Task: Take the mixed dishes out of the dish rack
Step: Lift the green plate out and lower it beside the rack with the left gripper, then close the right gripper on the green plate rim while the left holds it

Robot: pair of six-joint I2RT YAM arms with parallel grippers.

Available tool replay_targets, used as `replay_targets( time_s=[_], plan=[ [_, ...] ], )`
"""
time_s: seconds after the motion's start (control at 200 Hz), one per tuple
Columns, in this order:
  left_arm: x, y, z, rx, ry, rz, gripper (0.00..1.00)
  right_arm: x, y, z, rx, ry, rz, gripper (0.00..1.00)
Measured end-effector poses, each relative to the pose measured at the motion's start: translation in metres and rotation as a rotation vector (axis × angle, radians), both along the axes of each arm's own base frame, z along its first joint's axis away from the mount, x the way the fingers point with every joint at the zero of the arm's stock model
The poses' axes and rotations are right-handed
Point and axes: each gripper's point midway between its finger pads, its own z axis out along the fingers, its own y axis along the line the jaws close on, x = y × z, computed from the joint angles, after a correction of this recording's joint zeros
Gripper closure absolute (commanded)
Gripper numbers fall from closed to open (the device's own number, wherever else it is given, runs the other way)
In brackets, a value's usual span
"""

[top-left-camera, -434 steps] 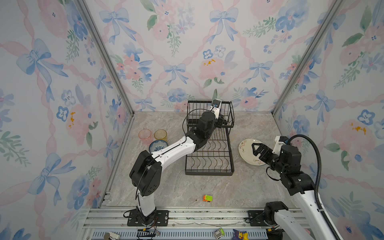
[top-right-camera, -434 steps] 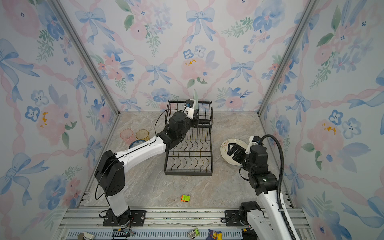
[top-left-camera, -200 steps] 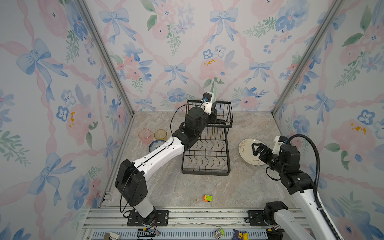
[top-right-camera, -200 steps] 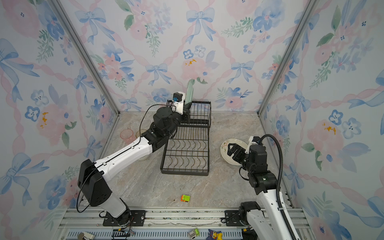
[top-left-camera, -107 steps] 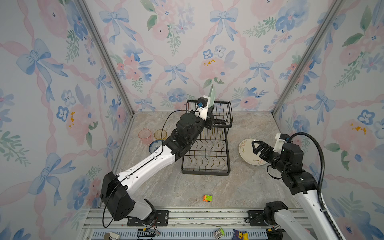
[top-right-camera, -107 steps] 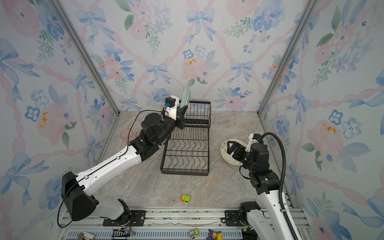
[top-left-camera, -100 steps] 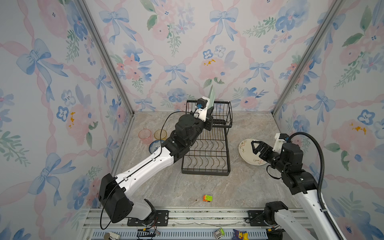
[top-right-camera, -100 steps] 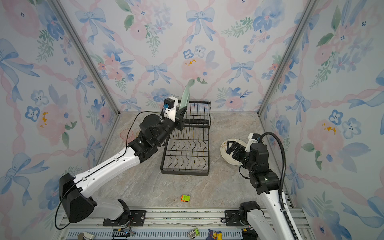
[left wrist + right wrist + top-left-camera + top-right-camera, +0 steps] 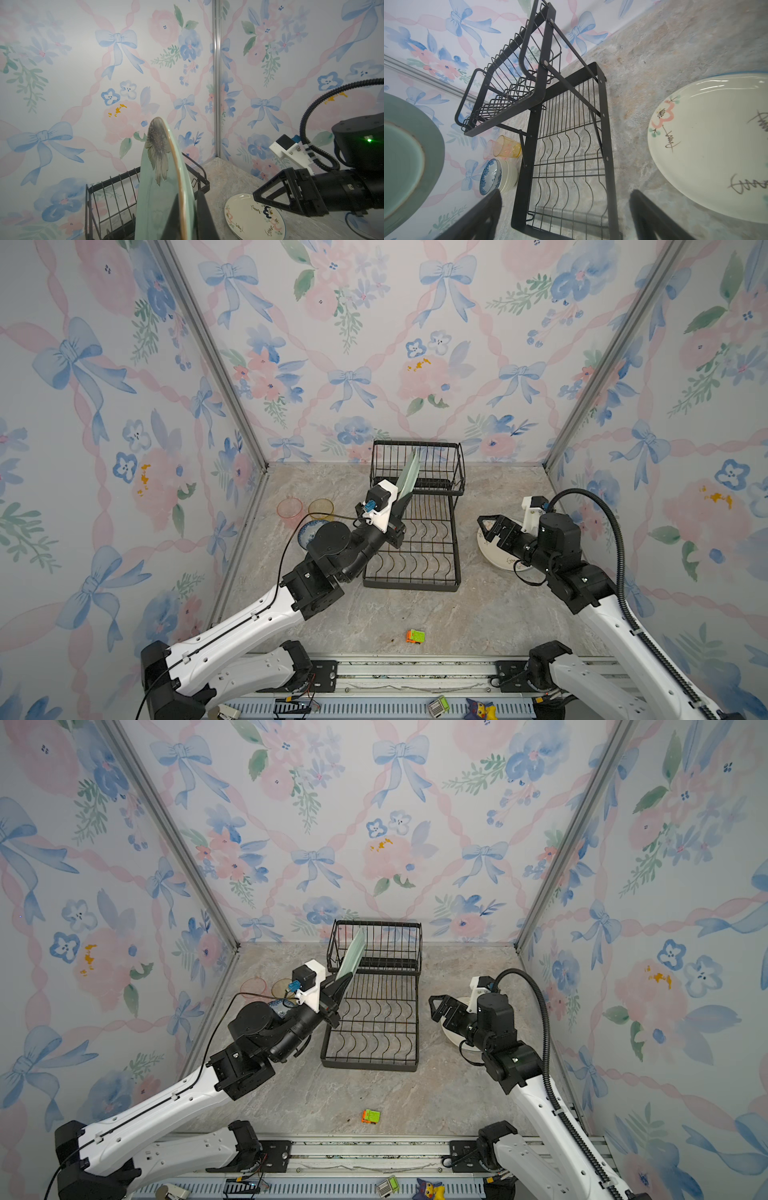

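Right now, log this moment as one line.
left gripper: shut on pale green plate, held upright | right gripper: open, empty | dish rack: no other dishes seen

Counted are two plates, a pale green plate (image 9: 406,475) and a cream plate (image 9: 708,149); two bowls, a blue-patterned bowl (image 9: 489,178) and a white bowl (image 9: 509,176); a pink tumbler (image 9: 289,508) and an amber tumbler (image 9: 321,507); one dish rack (image 9: 411,586); one toy block (image 9: 415,636).

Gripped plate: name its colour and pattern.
The plate is pale green with a dark flower; left wrist view.
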Motion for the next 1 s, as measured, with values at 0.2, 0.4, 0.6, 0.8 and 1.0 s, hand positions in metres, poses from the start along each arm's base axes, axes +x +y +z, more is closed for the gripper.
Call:
replay_targets(
  time_s=[0.2,0.4,0.6,0.8,1.0],
  plan=[
    [-0.02,0.013,-0.028,0.026,0.001,-0.027,1.0,-0.002,0.01,0.01,0.045,-0.002,0.014,0.03],
    [-0.03,0.007,-0.07,0.091,0.04,-0.083,1.0,-0.004,0.021,0.014,0.082,0.016,0.03,0.03],
    [-0.042,-0.009,-0.119,0.191,0.109,-0.174,1.0,-0.006,0.033,0.018,0.117,0.045,0.036,0.03],
    [-0.045,-0.022,-0.136,0.251,0.118,-0.213,1.0,-0.004,0.039,0.016,0.146,0.121,0.02,0.03],
    [-0.047,-0.038,-0.161,0.337,0.136,-0.242,1.0,-0.003,0.046,0.005,0.158,0.213,0.007,0.03]
  ],
)
